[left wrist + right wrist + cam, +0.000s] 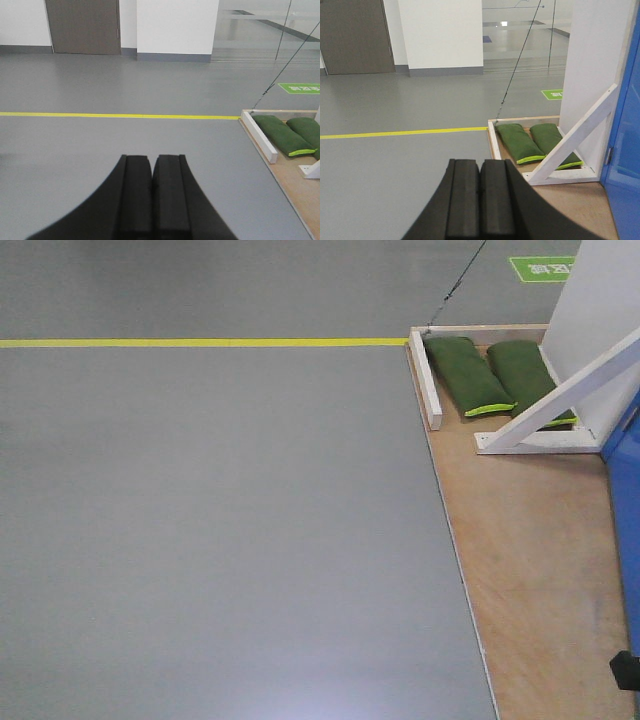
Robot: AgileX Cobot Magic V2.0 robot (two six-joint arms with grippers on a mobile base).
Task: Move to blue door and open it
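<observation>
Blue door (626, 170) stands smooth at the far right, beside the right gripper (480, 167), whose black pads press together, empty; left gripper (152, 162) likewise. White wooden frame (492, 140) on plywood (570, 205) holds two green sandbags (520, 142).

The floor (200, 540) is plain mid-grey with a soft sheen, crossed at 12 o'clock by a thin bright yellow line (200, 342). At 2 o'clock, two dark green sandbags (465, 375) with lime-yellow end seams lie on a pale tan plywood platform (530, 570). The panel (600, 290) and its brace (560, 395) are white. The blue door (628, 490) at 3 o'clock is a bright, even blue. A green floor sign (543, 268) bears white characters. The left claw (152, 165) and right claw (480, 170) are matt black. The far wall (177, 25) is white with grey skirting, and the far door (82, 25) is grey-brown.
</observation>
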